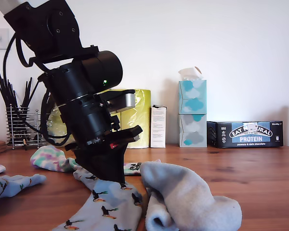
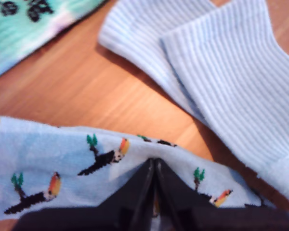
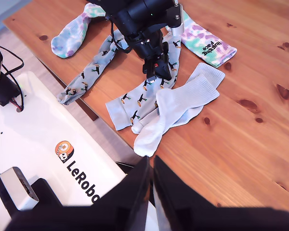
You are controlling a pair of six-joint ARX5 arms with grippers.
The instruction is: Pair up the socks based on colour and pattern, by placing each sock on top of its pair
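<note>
Table (image 1: 260,178): across the lower half of the exterior view, wall behind.
Utensil rack (image 1: 19,127): far left of the exterior view, at the table's back.
Tissue boxes (image 1: 192,113): right of centre in the exterior view, stacked one on the other at the back.
Protein bar box (image 1: 244,134): just right of the tissue boxes, against the wall.
Small carton (image 1: 158,126): just left of the tissue boxes.
Bird-print sock (image 1: 106,204): bottom centre of the exterior view, under my first gripper (image 1: 116,179).
Ribbed socks (image 1: 188,197): lower right of centre, one overlapping the other, touching the bird-print sock.
Second bird-print sock (image 1: 12,185): lower left edge of the exterior view.
Tie-dye sock (image 1: 52,158): left of centre, behind the bird-print sock.
Second tie-dye sock (image 3: 202,42): upper centre of the second wrist view, beyond the ribbed socks.
</note>
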